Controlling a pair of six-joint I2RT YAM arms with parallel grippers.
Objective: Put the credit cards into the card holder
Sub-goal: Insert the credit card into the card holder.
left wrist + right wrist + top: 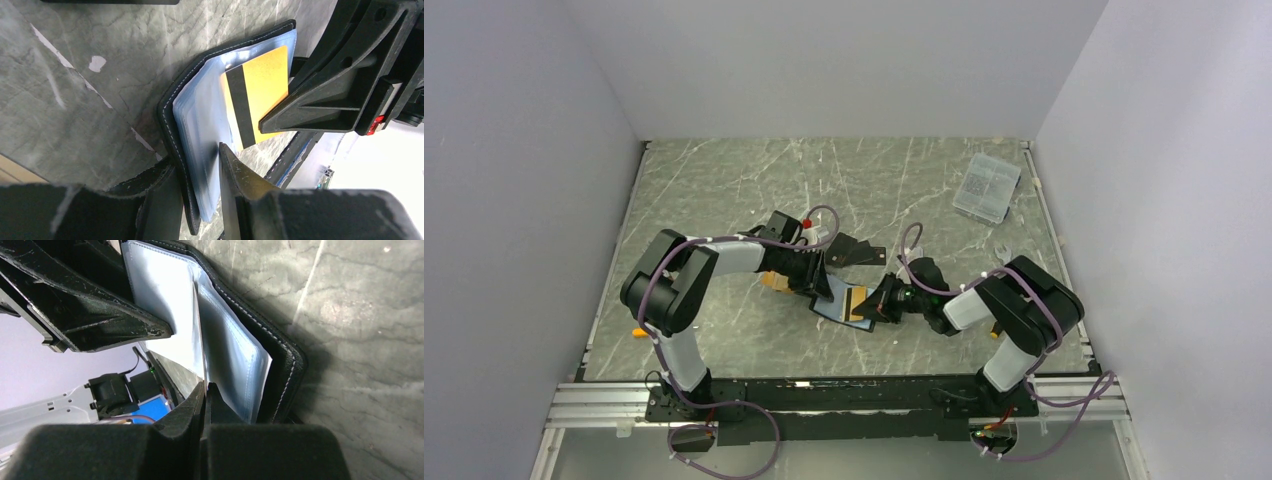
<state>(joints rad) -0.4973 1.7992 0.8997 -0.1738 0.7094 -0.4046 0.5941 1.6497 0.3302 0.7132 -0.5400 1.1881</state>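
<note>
On grey worktop (724, 180), clamps left claw (196, 157) on the open card holder (172, 105) — holds orange-gold card (265, 85), pinched tight in right claw (205, 386), partway into a sleeve. Leaves black cards (856, 250) beyond, unfiled.

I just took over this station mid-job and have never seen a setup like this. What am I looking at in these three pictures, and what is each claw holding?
Two robot arms are bolted at the near edge of a table. The wide picture comes from a fixed camera above and behind them. The other two come from a camera on each wrist, looking along that arm's own fingers. The left gripper clamps one edge of the open holder, a black wallet with pale blue sleeves. The right gripper pinches the orange card, which is partly in among the sleeves. Black cards lie just beyond the holder, and a clear box sits at the far right.
</note>
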